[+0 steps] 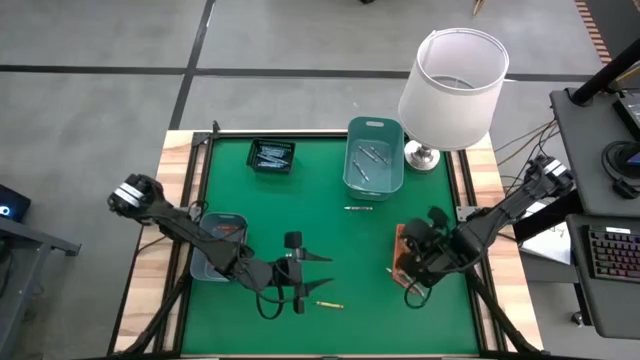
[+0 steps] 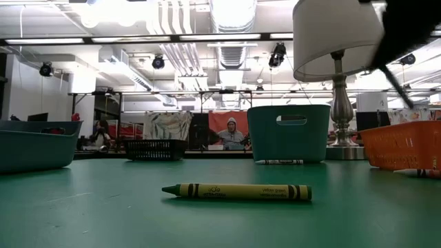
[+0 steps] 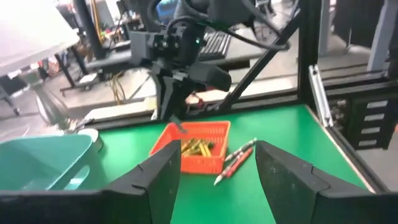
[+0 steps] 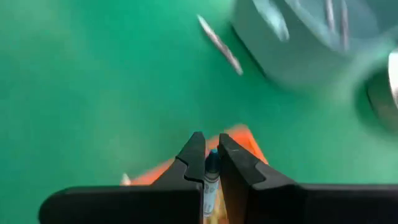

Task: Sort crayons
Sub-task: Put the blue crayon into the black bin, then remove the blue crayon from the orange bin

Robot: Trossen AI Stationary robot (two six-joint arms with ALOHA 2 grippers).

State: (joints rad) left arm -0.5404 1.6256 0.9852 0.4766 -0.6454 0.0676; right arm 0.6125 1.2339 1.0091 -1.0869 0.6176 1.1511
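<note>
Nearest, a yellow-green crayon (image 2: 236, 191) lies on the mat. Left gripper (image 1: 318, 272) stands spread wide above it; right gripper (image 4: 209, 163) pinches a blue crayon (image 4: 211, 167) over the orange tray (image 3: 199, 148).

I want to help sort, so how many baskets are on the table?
4: black basket far left, teal bin far middle, grey-blue bin near left, orange basket under the right claw.

Yellow-green crayon (image 2: 236, 191) flat on green mat
</note>
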